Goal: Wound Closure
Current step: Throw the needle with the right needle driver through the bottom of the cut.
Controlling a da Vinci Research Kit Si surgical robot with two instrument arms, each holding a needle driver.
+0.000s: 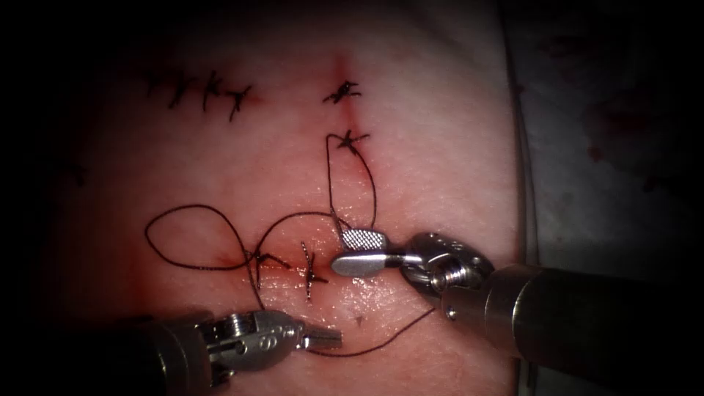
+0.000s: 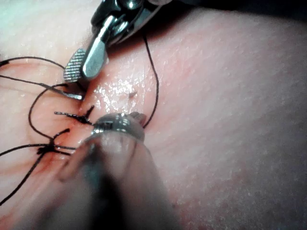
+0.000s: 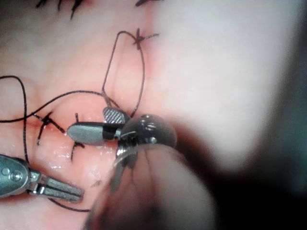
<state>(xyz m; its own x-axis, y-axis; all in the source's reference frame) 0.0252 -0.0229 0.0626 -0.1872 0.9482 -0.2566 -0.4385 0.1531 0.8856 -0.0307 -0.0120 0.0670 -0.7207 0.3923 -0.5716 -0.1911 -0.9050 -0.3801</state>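
We see the right tool (image 1: 361, 251) with jaws parted around the thread (image 1: 352, 187) beside the cut (image 1: 312, 271). The left tool (image 1: 326, 339), below the cut, is closed but holds no thread; we cannot make out the needle

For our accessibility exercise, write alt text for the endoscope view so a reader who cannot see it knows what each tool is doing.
Two needle drivers work over stitched tissue: the right claw stands open beside a loop of dark thread hanging from a knot, while the left claw is shut and empty over the thread low in the picture. More thread loops lie left of two stitches on a reddened cut.
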